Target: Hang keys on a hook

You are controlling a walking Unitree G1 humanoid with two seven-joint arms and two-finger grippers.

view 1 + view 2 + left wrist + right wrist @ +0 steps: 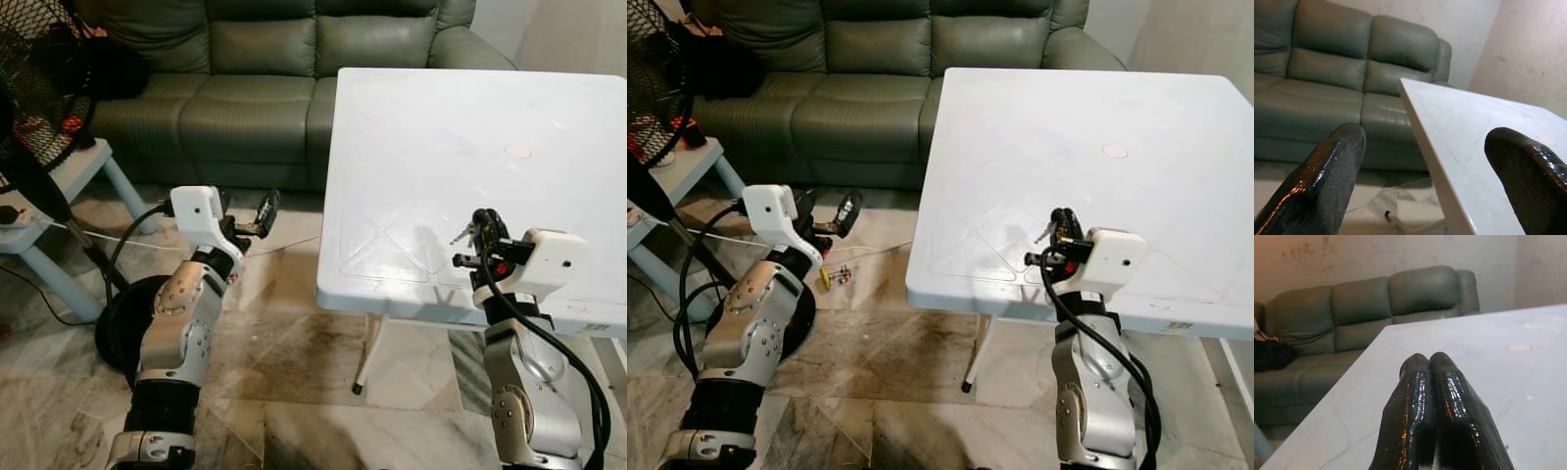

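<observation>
My right gripper (482,227) hovers just over the front edge of the white plastic table (470,127), fingers pressed together. A small bunch of silvery keys (459,235) sticks out to the left of its fingertips and casts a shadow on the tabletop. In the right wrist view the two black fingers (1422,396) touch along their whole length above the table. My left gripper (247,215) is raised over the floor to the left of the table. It is open and holds nothing, its fingers (1327,171) spread wide toward the sofa.
A green leather sofa (245,88) stands behind the table. At the far left are a black floor fan (39,98) and a pale blue stool (59,186), with a cable across the tiles. A small yellow-and-red thing (833,276) lies on the floor.
</observation>
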